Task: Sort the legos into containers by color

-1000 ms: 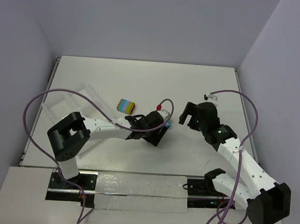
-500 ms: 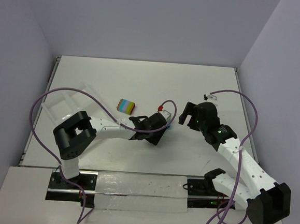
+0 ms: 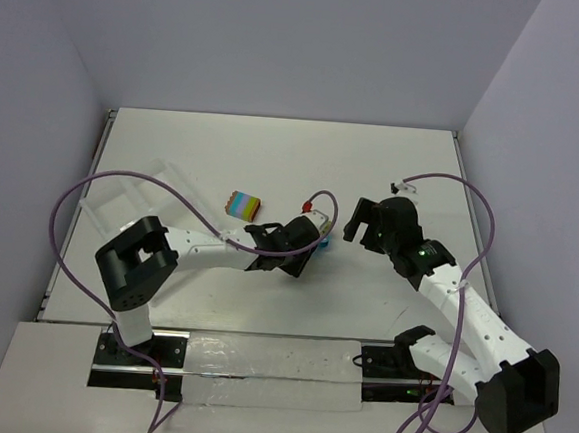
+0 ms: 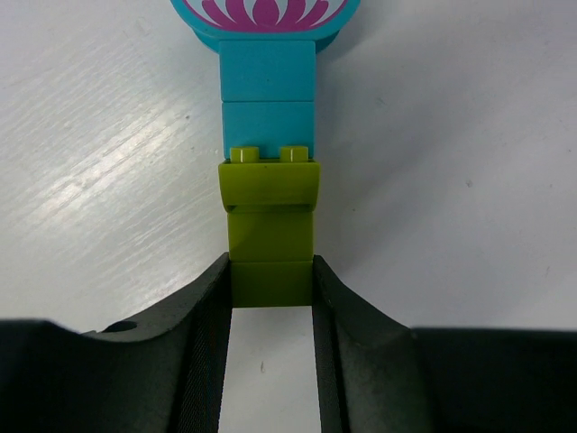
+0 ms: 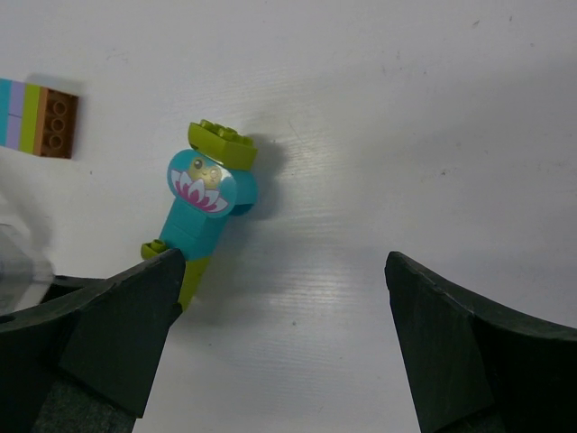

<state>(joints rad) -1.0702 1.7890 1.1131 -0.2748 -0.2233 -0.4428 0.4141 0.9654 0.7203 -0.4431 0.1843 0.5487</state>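
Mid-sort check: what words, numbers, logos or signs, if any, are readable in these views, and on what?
None: no words, numbers or brand marks are readable in any view.
Only print: a pink and white lotus flower, no lettering, on the round teal piece of the lego figure.
The striped brick stack shows no label.

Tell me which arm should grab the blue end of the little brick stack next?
Probably right. The right end effector is open, with the teal end close in front of it. The left end effector is shut on the lime green end, so it is busy.
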